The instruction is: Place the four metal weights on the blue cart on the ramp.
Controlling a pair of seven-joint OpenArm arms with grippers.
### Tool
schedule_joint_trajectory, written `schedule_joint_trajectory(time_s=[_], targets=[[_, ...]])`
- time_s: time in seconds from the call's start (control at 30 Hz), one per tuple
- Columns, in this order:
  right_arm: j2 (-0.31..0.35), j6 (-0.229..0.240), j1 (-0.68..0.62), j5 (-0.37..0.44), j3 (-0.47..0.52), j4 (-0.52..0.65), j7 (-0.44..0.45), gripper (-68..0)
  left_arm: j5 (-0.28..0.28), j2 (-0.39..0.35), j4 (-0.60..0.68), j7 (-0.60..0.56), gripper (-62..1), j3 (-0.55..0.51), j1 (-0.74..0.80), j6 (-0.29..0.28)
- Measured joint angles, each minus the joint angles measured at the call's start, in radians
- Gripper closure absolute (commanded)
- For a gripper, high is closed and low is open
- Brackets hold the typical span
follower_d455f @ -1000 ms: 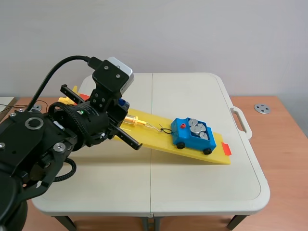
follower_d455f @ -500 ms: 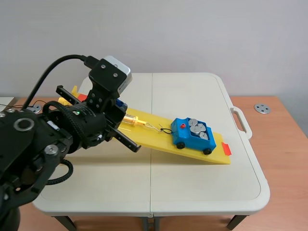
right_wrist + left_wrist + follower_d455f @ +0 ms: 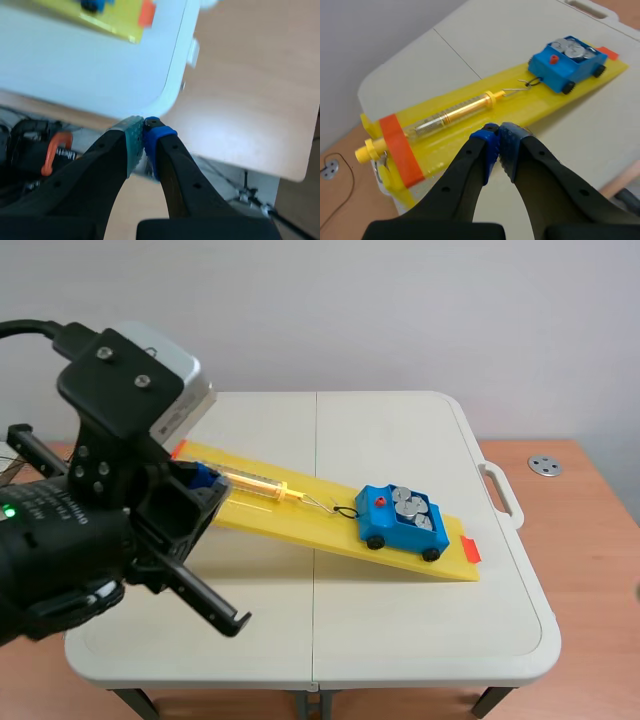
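Note:
The blue cart (image 3: 400, 521) stands low on the yellow ramp (image 3: 300, 525), with round metal weights (image 3: 408, 505) lying in its tray. A wire hook links the cart to a yellow spring scale (image 3: 255, 483) lying along the ramp. My left arm (image 3: 100, 520) is raised near the table's front left. In the left wrist view, the left gripper (image 3: 497, 142) is shut on nothing above the ramp's (image 3: 470, 145) near edge, well short of the cart (image 3: 567, 62) and its weights (image 3: 572, 47). My right gripper (image 3: 144, 136) is shut and empty, hovering off the white table's corner (image 3: 165, 85).
The ramp lies across a white folding table (image 3: 420, 620) set on a wooden desk (image 3: 590, 570). A small metal disc (image 3: 545, 466) lies on the desk to the right. An orange band (image 3: 400, 150) wraps the ramp's high end; orange tape (image 3: 470, 550) marks its low end.
My left arm has drawn back from the ramp toward the table's front left and risen closer to the camera, uncovering the spring scale. The cart and weights have not moved.

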Motion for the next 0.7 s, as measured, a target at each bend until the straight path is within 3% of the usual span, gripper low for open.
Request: schedule_joint_trajectory(time_s=[0.13,0.37,0.47,0.7], targets=[[0.0,0.046,0.097,0.024,0.0,0.0,0.001,-14.9,-0.019,0.0,0.078,0.022,-19.0,-0.015,0.108,0.0],[0.0,0.08,0.224,0.056,-0.014,0.0,0.001,-53.4,-0.019,0.0,0.101,0.023,-49.6,-0.015,0.214,0.0],[-0.003,0.08,0.254,0.055,-0.045,0.0,0.001,-66.0,-0.019,0.006,0.101,0.014,-62.3,-0.015,0.216,0.003],[-0.014,0.08,0.263,0.051,-0.127,0.0,0.001,-66.1,-0.019,0.031,0.101,-0.031,-62.3,-0.015,0.216,0.053]])
